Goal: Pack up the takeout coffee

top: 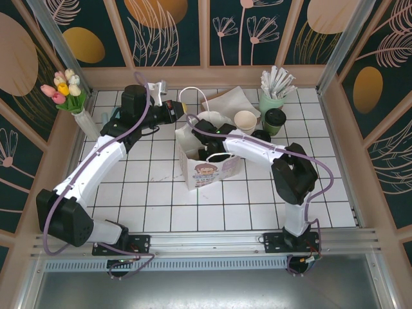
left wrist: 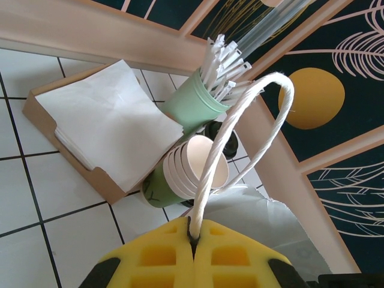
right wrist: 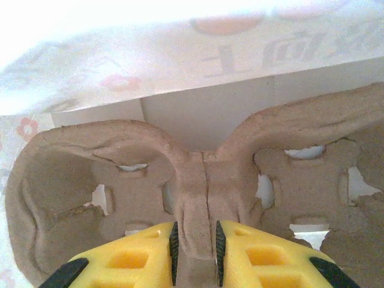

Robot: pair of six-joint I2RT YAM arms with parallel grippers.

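We see the left end effector (left wrist: 193, 243) clenched on the white rope handle (left wrist: 240, 138) of the paper bag (top: 207, 168), its yellow fingers (left wrist: 156, 258) pressed together around the cord. The bag stands upright on the tiled table (top: 161, 199), between the two arms. The right end effector (right wrist: 195, 246) reaches down inside the bag and grips the raised middle ridge of a pulp cup carrier (right wrist: 120, 180), one finger on each side of it. The takeout coffee (top: 274, 120) stands upright on the table outside the bag, to its right and farther back. It is just beside the stack of lidless cups (top: 245, 121) and in front of the mint green holder (top: 271, 102) of white sticks.
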